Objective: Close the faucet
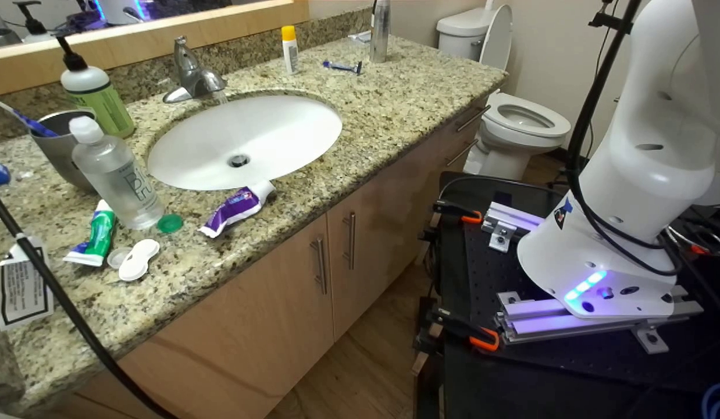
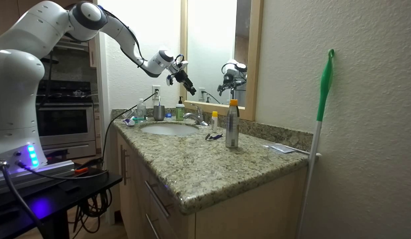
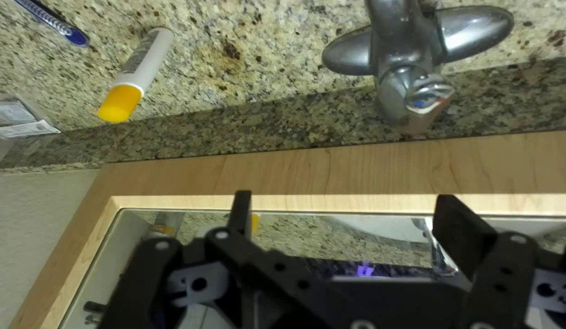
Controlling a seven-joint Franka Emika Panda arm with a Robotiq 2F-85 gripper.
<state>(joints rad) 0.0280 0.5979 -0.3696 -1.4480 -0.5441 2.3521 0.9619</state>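
The faucet (image 1: 198, 78) is chrome, with a curved spout over the white oval basin (image 1: 284, 128); a faint stream of water appears under the spout. Its lever handle (image 3: 422, 98) bears a red and blue mark and points toward the mirror side. In an exterior view my gripper (image 2: 191, 90) hangs in the air above the faucet (image 2: 198, 116), near the mirror, touching nothing that I can see. The wrist view has the gripper (image 3: 344, 201) with its fingers wide apart and nothing between them, the faucet lying beyond them at upper right.
The wood-framed mirror (image 3: 328, 173) rises directly behind the faucet. Beside the basin stand a green soap bottle (image 1: 98, 96) and a yellow-capped bottle (image 1: 289, 51). A razor (image 1: 342, 67), a silver can (image 2: 232, 126) and purple toothpaste (image 1: 238, 208) occupy the granite counter too.
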